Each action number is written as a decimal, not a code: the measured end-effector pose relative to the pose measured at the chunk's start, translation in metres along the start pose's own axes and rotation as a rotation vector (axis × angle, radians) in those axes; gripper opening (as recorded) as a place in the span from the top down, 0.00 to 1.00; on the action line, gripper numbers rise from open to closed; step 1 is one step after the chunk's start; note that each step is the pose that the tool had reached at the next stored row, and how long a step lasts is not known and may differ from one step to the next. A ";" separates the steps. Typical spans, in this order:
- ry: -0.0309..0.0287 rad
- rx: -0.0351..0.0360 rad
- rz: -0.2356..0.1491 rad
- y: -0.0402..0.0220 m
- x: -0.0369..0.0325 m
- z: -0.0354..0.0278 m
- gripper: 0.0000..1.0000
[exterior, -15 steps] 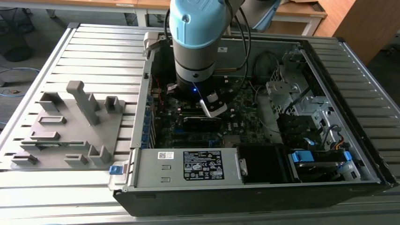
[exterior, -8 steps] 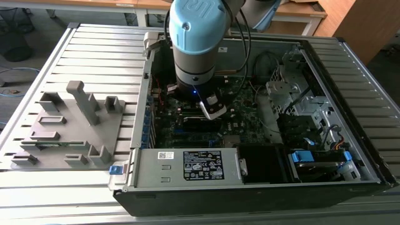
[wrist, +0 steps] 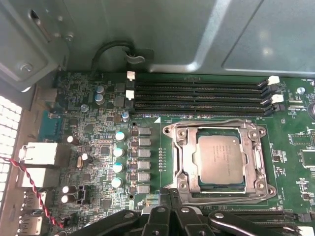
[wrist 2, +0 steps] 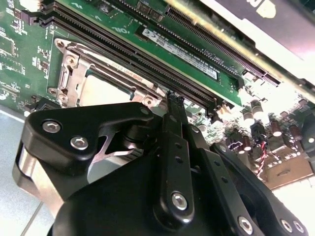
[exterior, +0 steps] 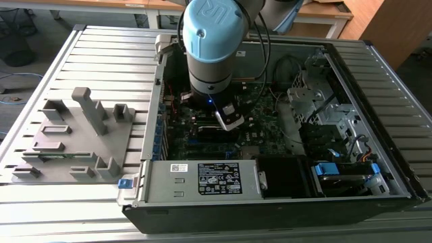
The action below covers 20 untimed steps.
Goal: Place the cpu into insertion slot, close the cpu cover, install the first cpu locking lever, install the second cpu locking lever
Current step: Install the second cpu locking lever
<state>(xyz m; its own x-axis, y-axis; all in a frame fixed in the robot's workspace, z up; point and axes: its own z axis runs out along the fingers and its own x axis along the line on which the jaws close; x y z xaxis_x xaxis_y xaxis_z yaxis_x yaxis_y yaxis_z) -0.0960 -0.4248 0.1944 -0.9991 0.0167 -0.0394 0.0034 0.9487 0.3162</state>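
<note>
The cpu (wrist: 220,156) lies flat in its socket on the green motherboard (wrist: 98,147), its dull metal top showing through the window of the cpu cover (wrist: 183,156). The silvery cover lies flat around it. A thin wire lever (wrist: 211,122) runs along the frame's edge beside the memory slots. My gripper (wrist: 170,193) hovers just off the socket's edge with its black fingers together and nothing between them. In the second wrist view the gripper (wrist 2: 173,98) sits close beside the cpu (wrist 2: 106,91) and the cover (wrist 2: 74,66). In the exterior view the gripper (exterior: 228,120) reaches down into the open computer case.
Long black memory slots (wrist: 197,96) run beside the socket, and capacitors (wrist: 119,152) stand on its other side. The case wall (wrist: 172,34) rises behind the board. A power supply (exterior: 202,177) and a drive cage (exterior: 317,101) crowd the case. A grey fixture plate (exterior: 74,136) lies at the exterior view's left.
</note>
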 end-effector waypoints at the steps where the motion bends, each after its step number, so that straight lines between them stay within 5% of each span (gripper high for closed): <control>1: 0.0000 -0.0003 0.000 -0.0001 0.0000 0.0003 0.89; 20: 0.0001 -0.0013 0.000 -0.0018 0.0033 0.0088 0.89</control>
<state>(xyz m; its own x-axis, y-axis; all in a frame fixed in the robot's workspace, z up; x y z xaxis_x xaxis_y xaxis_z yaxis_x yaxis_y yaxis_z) -0.0989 -0.4237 0.1853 -0.9991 0.0167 -0.0393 0.0033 0.9483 0.3174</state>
